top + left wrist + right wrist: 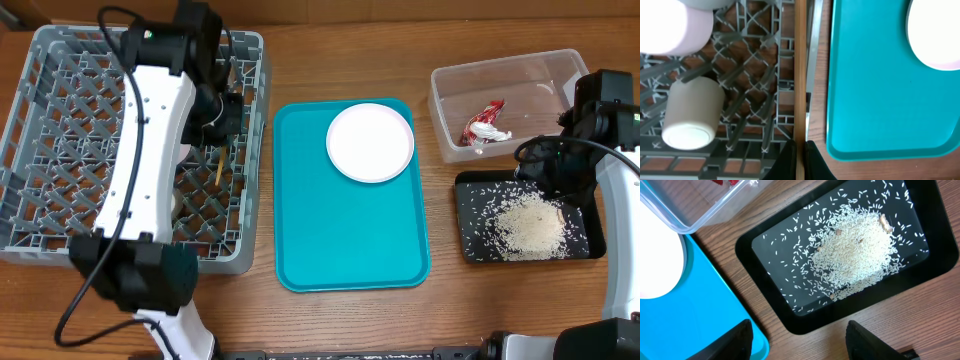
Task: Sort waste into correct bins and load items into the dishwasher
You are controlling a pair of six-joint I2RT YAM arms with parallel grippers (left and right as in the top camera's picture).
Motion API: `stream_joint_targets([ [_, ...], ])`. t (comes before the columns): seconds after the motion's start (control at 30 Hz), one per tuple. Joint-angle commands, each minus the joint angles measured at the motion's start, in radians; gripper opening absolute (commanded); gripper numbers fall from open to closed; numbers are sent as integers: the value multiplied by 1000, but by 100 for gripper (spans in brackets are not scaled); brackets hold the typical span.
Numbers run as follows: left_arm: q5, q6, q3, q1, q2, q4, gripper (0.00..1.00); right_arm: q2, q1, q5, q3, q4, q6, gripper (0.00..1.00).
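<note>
1. Left wrist view: clamps a thin wooden chopstick (800, 75) in the left gripper (800, 167), black fingers (789, 165) drawn in to just the stick's width.
2. Holds that straight, pale-grained stick along the edge of the dish rack (755, 75) nearest the teal serving tray (880, 100), over the openwork grey plastic wall.
3. Inside the rack, on the lattice floor: a small white cup (690, 115), smooth and cylindrical, lying on its side; above it in the frame a pale pink bowl (675, 25), rounded and matte, only partly in view.
4. In the right wrist view: spreads the right gripper (800, 345) wide, with nothing between its dark fingers, above bare wood-grain table (900, 325) just beside the black tray (770, 305).
5. Shallow, glossy, with rounded corners, that tray; rice (855, 255) heaped near its middle, loose grains scattered across the rest of its floor.
6. Just beyond it in the overhead view: a clear tub (545, 70), translucent and rectangular, with the crumpled red-and-white wrapper (485, 125) inside.
7. On the teal serving tray, in the corner nearest the clear tub: a round, smooth white plate (370, 141).
</note>
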Motion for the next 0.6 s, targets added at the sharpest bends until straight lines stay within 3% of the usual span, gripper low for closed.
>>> stream_joint_targets([
  [0.0,-23,-57,-86,0,-28,59,4,-21,-2,0,24,5,-3,62],
  [0.2,-42,-60,-219,0,-28,245,4,-21,-2,0,24,5,-3,61],
  [0.4,-39,98,-333,0,-28,361,4,-21,-2,0,24,8,-3,62],
  [0.57,-46,112,-426,1,-28,422,4,-21,-2,0,24,7,-3,62],
])
